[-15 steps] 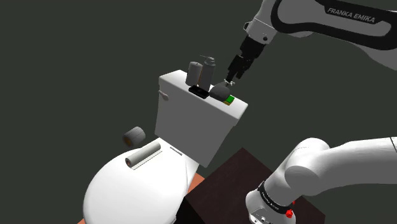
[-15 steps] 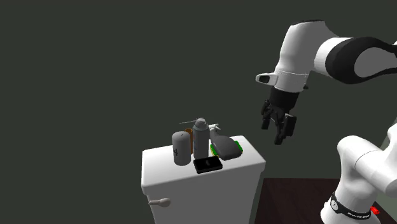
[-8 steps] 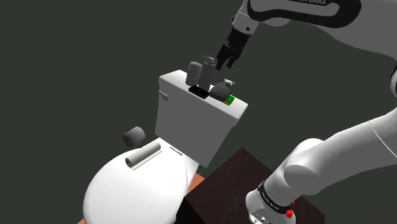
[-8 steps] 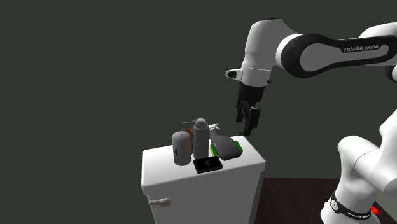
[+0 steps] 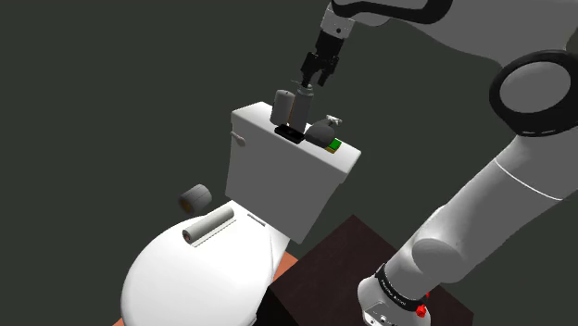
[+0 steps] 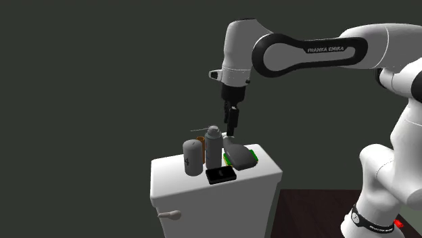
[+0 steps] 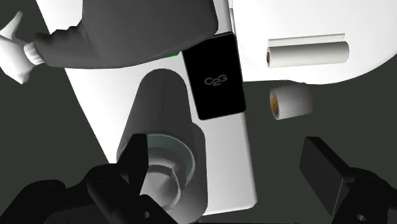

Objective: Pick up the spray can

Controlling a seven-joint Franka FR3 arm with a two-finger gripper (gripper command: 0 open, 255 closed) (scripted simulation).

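The spray can [image 6: 214,147] is a tall grey cylinder with a cap, standing upright on the white toilet tank lid [image 6: 260,170], among several other items. In the shoulder view the can [image 5: 300,104] stands at the lid's far edge. My gripper [image 6: 231,128] hangs open just above the can's top, slightly toward the second exterior view's right. It [image 5: 310,81] holds nothing. In the wrist view the can's top [image 7: 167,160] lies beside one finger [image 7: 137,167], not centred in my open gripper [image 7: 229,181].
Beside the can stand a shorter grey canister [image 6: 193,157] and a brownish item behind it. A dark spray bottle [image 6: 237,153] lies over a green thing [image 6: 253,157], next to a black phone [image 6: 220,175]. Two paper rolls [image 5: 194,197] [image 5: 207,225] sit below, by the toilet lid.
The arm swung toward both exterior views' left, carrying the open gripper from beside the tank to just above the spray can. Nothing on the tank moved.
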